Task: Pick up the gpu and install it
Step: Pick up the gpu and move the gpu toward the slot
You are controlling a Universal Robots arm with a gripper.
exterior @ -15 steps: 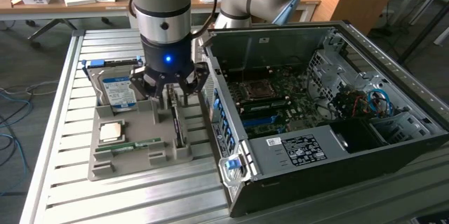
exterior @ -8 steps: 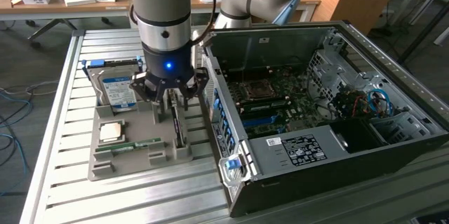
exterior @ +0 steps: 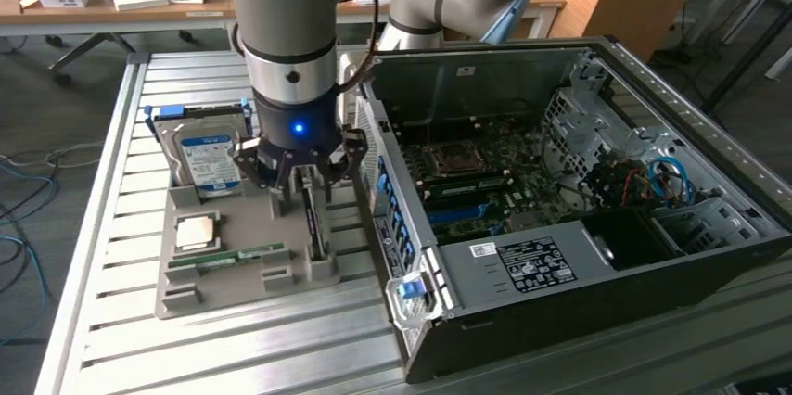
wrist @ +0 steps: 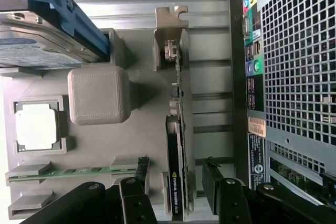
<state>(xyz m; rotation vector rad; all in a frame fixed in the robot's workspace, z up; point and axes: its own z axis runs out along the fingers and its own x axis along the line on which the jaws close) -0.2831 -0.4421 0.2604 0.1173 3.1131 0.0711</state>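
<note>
Slatted metal bench (exterior: 124,163) carries a grey tray (exterior: 241,223) beside an open computer case (exterior: 520,261). The arm (exterior: 287,33) stands vertical over the tray, wrist pointing straight down. Its hand (exterior: 306,196) straddles the gpu (exterior: 317,237), which stands on edge in a tray slot. The fingers (wrist: 134,198) are apart, with a gap on either side of the card.
</note>
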